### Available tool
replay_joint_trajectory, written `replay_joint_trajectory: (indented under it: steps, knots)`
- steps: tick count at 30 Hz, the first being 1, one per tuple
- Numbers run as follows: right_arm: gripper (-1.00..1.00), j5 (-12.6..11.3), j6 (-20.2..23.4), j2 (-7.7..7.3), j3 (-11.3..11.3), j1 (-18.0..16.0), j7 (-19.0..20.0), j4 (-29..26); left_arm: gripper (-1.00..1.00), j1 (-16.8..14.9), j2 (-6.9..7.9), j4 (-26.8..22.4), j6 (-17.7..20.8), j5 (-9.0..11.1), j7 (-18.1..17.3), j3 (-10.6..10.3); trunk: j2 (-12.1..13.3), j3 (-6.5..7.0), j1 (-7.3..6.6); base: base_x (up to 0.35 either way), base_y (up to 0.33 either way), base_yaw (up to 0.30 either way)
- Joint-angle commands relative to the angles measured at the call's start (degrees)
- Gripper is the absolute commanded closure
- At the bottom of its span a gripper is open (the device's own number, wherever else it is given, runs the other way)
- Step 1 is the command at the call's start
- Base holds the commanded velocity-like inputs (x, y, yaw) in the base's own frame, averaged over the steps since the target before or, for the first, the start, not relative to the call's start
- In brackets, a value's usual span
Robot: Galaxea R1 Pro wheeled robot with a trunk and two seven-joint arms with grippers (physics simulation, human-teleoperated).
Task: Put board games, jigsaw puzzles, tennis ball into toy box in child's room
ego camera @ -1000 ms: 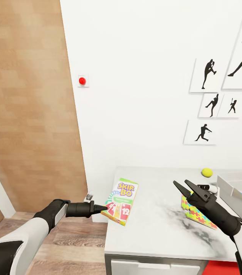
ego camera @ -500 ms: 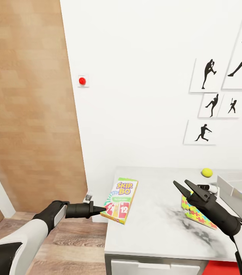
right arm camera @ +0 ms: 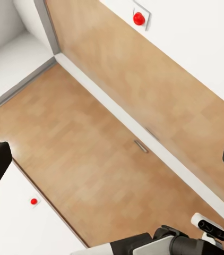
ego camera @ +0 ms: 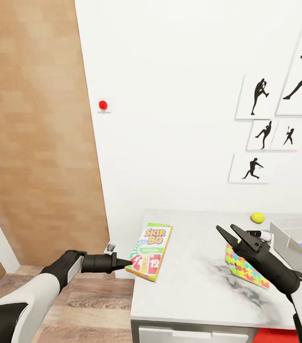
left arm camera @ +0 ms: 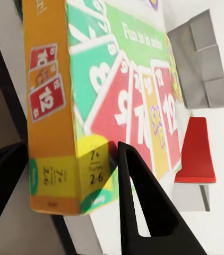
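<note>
Board game (ego camera: 150, 251) "SKIP-BO" | left gripper (ego camera: 128, 261) clamps it | right gripper (ego camera: 228, 233) spread, empty

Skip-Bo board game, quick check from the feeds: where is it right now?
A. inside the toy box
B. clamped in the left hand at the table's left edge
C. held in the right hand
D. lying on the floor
B: the left hand is shut on the near corner of the board game, which sits at the left edge of the table; the left wrist view shows a finger on each side of it.
</note>
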Motion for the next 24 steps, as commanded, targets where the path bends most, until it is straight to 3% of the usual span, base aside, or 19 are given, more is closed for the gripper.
replay_joint_trajectory:
  steps: [1,8,17,20,24]
  knots:
    - [-1.0,-0.1,0.3,0.01,0.0,0.0,0.1,0.0,1.0,0.0,-0.01,-0.1,0.6,-0.1,-0.2,0.2,0.4,0.12,-0.23,0.0,0.0,0.0]
    - [-1.0,0.0,0.2,0.08,0.0,0.0,0.1,0.0,1.0,-0.3,0.4,-0.4,1.3,-0.1,-0.8,0.4,3.2,1.38,-1.77,0.0,0.0,0.0]
    - [-1.0,0.0,0.2,0.17,0.0,0.0,0.0,0.0,1.0,-0.8,1.47,-2.1,5.0,-0.1,-0.9,0.3,6.8,2.99,-3.74,0.0,0.0,0.0]
    - [-1.0,0.0,0.2,0.28,0.0,0.0,-0.1,0.0,1.0,-0.8,2.58,-3.6,7.7,0.0,-1.0,0.3,8.0,3.53,-4.4,0.0,0.0,0.0]
    - [-1.0,0.0,0.2,0.41,0.0,0.0,-0.2,0.0,1.0,-0.9,3.92,-8.0,14.1,0.0,-1.1,0.5,9.6,4.25,-5.28,0.0,0.0,0.0]
